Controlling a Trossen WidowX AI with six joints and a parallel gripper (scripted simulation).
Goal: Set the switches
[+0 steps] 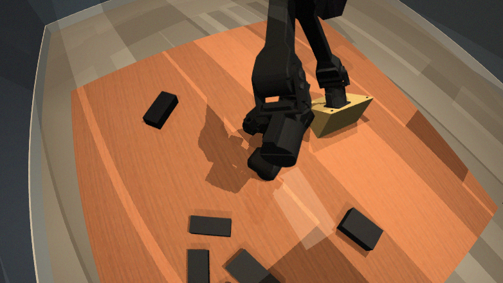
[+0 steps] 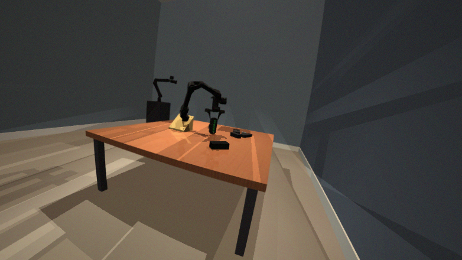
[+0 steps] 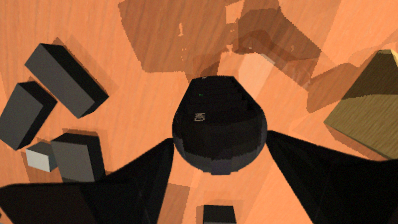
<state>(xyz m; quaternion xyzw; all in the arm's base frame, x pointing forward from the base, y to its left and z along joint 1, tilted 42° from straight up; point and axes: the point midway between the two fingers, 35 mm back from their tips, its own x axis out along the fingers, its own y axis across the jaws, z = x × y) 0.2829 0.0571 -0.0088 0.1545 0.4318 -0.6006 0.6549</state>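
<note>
The controller unit [image 1: 262, 165] [image 2: 212, 126] [image 3: 219, 125] is held off the bench, turned up on end. In the exterior view its switch face shows a column of green patches; single switch positions are too small to read. In the wrist view that face is steeply foreshortened and dark, with one tiny green spot and a small pale mark. The underside label is not readable in any view. My gripper [image 2: 213, 118] [image 3: 219, 139] is shut on the unit, one finger on each side. In the top view the arm hides the fingers.
Dark blocks lie on the bench [image 1: 140, 151]: one at the far left [image 1: 160, 110], one at the right [image 1: 359, 229], and several near the front [image 1: 210, 226] [image 3: 66, 80]. A small pale block [image 3: 39, 157] sits among them. The yellow wedge base [image 1: 337, 121] [image 2: 181, 124] stands behind the unit.
</note>
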